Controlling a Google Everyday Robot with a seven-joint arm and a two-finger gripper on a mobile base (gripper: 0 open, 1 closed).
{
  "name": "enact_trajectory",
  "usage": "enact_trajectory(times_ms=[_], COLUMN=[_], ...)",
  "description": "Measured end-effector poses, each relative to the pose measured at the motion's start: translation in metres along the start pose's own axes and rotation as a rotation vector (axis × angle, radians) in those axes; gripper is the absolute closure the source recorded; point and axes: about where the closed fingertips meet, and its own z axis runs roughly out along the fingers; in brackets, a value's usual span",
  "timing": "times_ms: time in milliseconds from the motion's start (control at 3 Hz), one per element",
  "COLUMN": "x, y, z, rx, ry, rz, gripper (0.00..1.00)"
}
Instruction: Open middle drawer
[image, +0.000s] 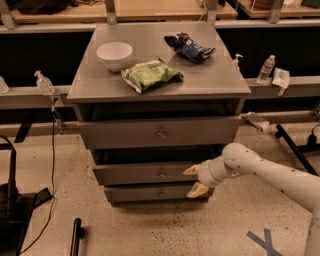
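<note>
A: Where is the two-finger gripper (195, 180)?
B: Low on the right, at the end of the white arm (270, 172) that reaches in from the right edge. It sits at the right end of the middle drawer (140, 173), the wide flat grey front that is second of three in the grey metal cabinet (220, 82).
A: And its fingers?
B: They are spread wide and grip nothing. One cream tip is at the drawer's mid-height and the other in front of the bottom drawer, both pointing left toward the small round knob (162, 173). I cannot quite tell whether they touch the front.
A: The other drawers?
B: The top drawer (125, 134) sits above the middle one. The bottom drawer (145, 193) lies just under it.
A: On top?
B: A round white bowl (114, 52), a crinkled green bag (150, 75) just beside it, and a dark blue bag (189, 47) toward the back right.
</note>
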Motion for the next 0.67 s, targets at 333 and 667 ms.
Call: enact_trajectory(times_ms=[333,667], x=[-0.004,-0.008], y=[0.019,0.019], z=[-0.005,-0.016], rx=[-0.035,0.009], ry=[-0.041,-0.058], rz=[-0.015,-0.018], gripper=[0.45,0.40])
